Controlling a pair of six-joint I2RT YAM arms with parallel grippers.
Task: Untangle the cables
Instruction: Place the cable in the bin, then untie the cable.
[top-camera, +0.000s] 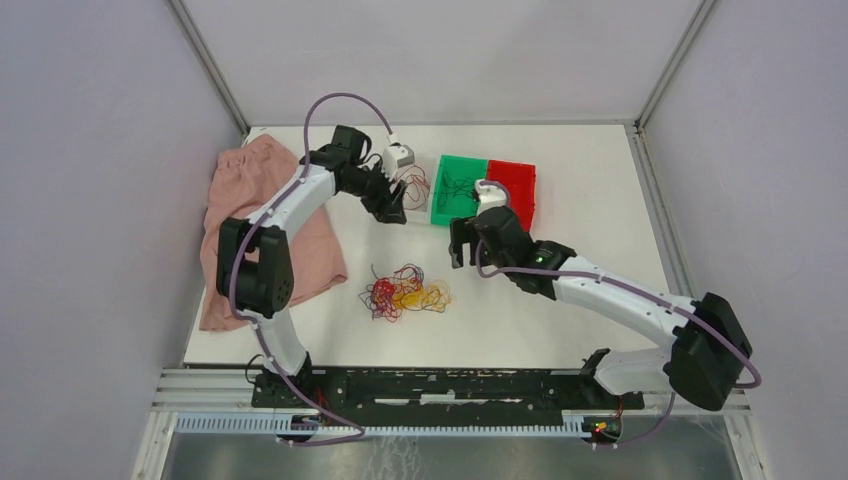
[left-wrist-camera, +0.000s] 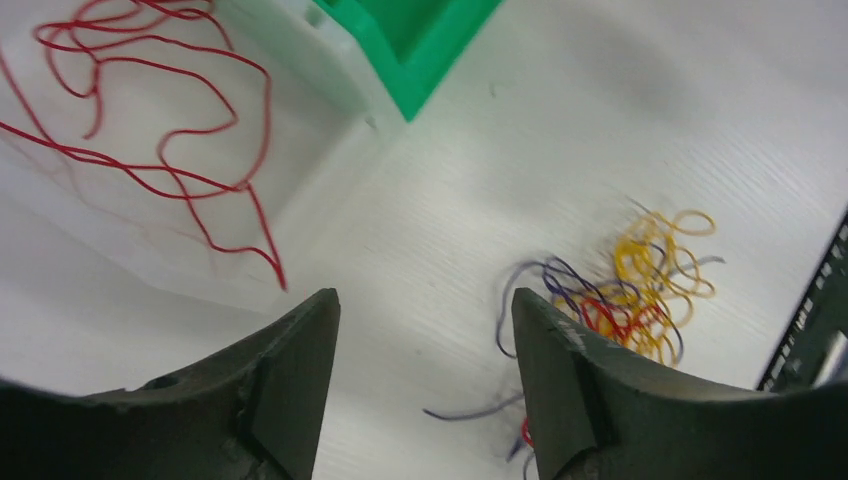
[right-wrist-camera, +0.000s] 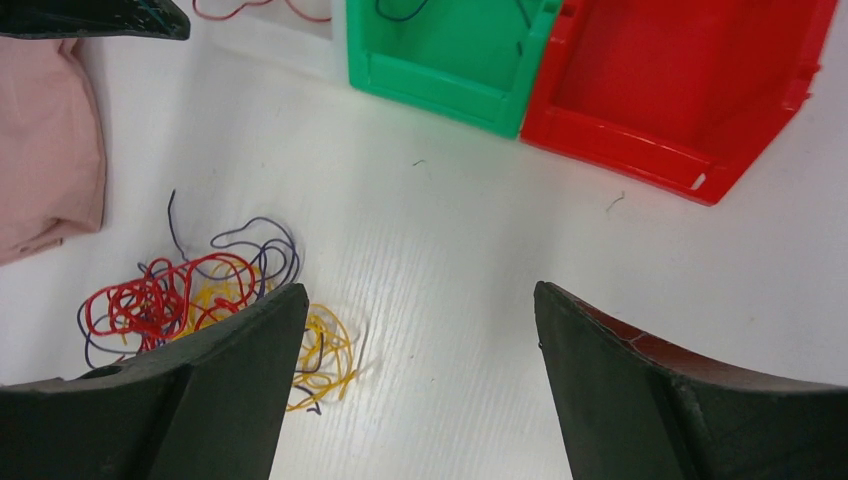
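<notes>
A loose tangle of cables (top-camera: 408, 292) in red, yellow and dark blue lies on the tabletop (top-camera: 520, 330) near its middle, just right of a pink cloth (top-camera: 262, 225). Toward the far edge three bins stand side by side: a white bin (left-wrist-camera: 330, 85) with red cables (left-wrist-camera: 150, 120) in it, a green bin (top-camera: 440, 215) with a few dark cables (top-camera: 457, 185), and a red bin (top-camera: 525, 170). The left end effector (left-wrist-camera: 425, 390) hangs by the white bin, jaws apart, gripping nothing. The right end effector (right-wrist-camera: 420, 390) hovers in front of the green and red bins, jaws wide, with bare tabletop between them.
</notes>
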